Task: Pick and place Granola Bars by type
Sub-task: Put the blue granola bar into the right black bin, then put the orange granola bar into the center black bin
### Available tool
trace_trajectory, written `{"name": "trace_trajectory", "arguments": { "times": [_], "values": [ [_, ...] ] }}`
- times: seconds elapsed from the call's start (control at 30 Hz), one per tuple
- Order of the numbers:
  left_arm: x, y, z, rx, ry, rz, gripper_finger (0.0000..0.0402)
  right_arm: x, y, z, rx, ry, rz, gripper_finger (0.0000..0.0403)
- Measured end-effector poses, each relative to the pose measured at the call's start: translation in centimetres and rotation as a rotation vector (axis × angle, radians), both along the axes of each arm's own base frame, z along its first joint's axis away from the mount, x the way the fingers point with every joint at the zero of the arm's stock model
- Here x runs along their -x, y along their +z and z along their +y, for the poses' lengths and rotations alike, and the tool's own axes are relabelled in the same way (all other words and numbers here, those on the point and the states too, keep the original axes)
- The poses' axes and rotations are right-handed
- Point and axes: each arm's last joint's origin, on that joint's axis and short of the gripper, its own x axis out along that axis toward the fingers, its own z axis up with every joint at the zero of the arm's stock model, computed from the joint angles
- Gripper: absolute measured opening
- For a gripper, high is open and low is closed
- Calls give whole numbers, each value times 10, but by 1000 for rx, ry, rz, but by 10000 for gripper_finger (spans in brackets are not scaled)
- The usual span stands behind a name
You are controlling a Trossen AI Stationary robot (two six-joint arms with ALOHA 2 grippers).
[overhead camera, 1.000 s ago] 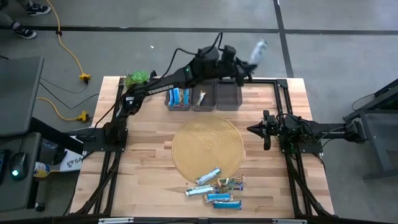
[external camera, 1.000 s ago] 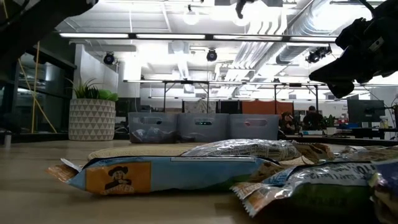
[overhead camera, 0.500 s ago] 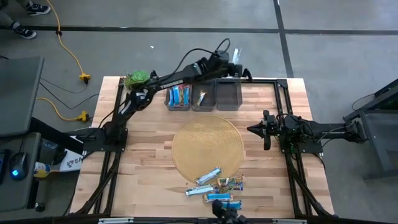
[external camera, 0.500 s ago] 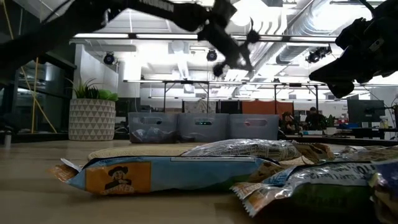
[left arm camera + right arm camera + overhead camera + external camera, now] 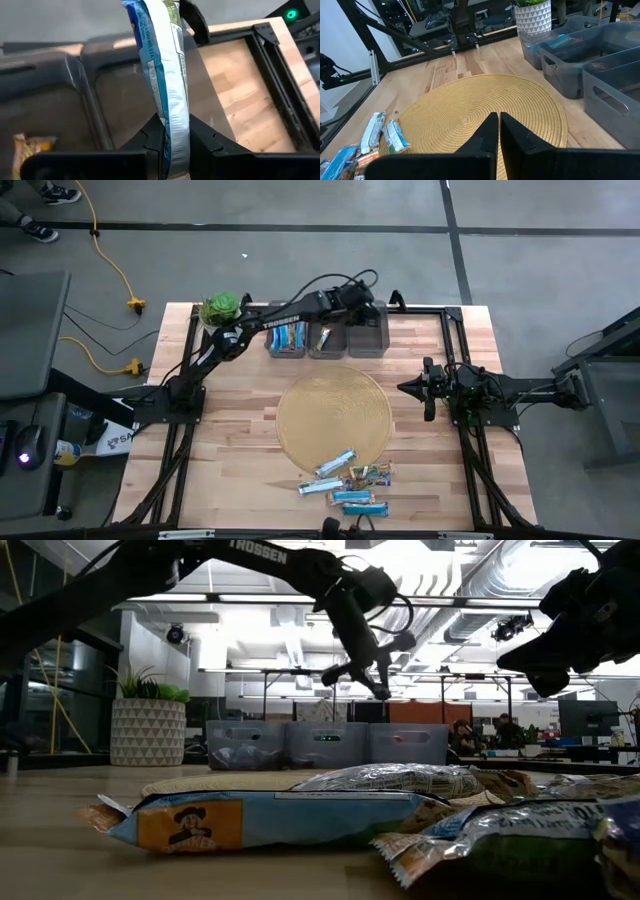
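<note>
Left tool lowered over the right-hand bin, bar in its grip

High view: the left tool [image 5: 366, 308], beyond the tabletop [image 5: 240, 440] edge a second ago, now sits over the right-hand bin [image 5: 368, 336] at upper centre; loose Granola Bars [image 5: 347, 478] lie bottom centre. Low view: it has dropped into the upper middle. Left wrist view: its fingers [image 5: 150, 141] clench a blue-and-white bar [image 5: 162, 75] above the bin. Right wrist view: the right tool [image 5: 494, 128] stays clenched, empty, over the round mat [image 5: 470, 120].

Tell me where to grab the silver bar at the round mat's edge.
Left gripper holds a blue-and-white bar above the bins; right gripper waits beside the mat. Take the silver bar across its narrow middle, from above, fingers turned square to its diagonal: it lies flat, long sides clear.
</note>
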Motion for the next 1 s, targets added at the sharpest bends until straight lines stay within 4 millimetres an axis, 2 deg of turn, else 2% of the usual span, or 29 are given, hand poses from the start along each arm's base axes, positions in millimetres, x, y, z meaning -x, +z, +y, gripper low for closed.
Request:
{"name": "trace_trajectory", "arguments": {
  "times": [0.1,0.2,0.47,0.83,1.0],
  "values": [
    [1,-2,-3,38,31,-4,47,0,0,0,0,0,0,0],
    [-3,-13,-6,59,36,14,47,0,0,0,0,0,0,0],
    [-11,-26,-10,102,-12,7,50,0,0,0,0,0,0,0],
    [-13,-28,-10,105,-49,-2,124,0,0,0,0,0,0,0],
    [-14,-28,-10,108,-52,-3,145,0,0,0,0,0,0,0]
  ]
}}
